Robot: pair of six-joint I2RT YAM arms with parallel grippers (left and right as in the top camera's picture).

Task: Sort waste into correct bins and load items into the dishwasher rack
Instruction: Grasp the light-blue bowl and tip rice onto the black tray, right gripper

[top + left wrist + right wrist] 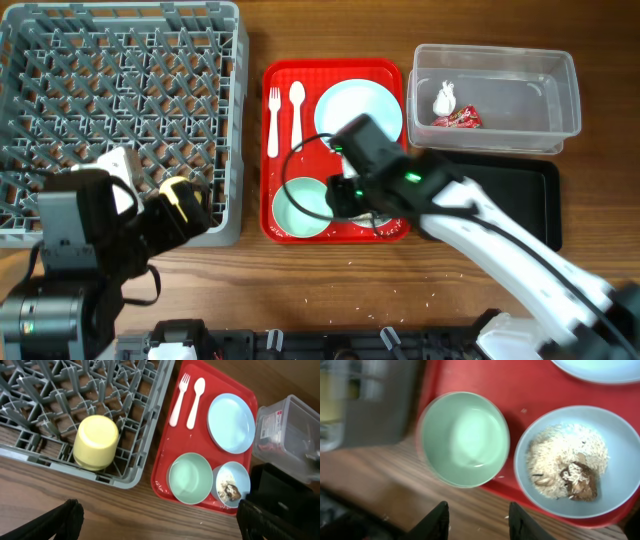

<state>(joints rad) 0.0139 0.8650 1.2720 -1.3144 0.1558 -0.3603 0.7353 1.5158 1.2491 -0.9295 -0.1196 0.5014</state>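
Red tray (285, 165) is found mid-table (350, 290), with the blue bowl (620, 485) at its near right corner and the green bowl (464, 437) just beside it on the rack side. Neither bowl is gripped. The right claw (480, 510) is held above the tray's near edge, between the two bowls, fingers apart and nothing in them. The left claw (160, 510) is likewise spread and empty, above the table by the near corner of the rack (50, 400), where the cup (96, 441) is set upside down.

The step in hand is judged to be lifting the blue bowl so that the scraps (565, 460) can be tipped out. One finger should be placed inside the rim and one outside, on a bare stretch clear of the rice. The bowl should be kept level until a bin is reached, since loose grains are easily spilled. The green bowl should not be nudged.

The scraps are seen best in the right wrist view and smaller in the left wrist view; overhead, that bowl is hidden by the arm. The tub (530, 95), holding napkin (444, 97) and wrapper (457, 119), and the black tray (510, 190) are shown whole only overhead.
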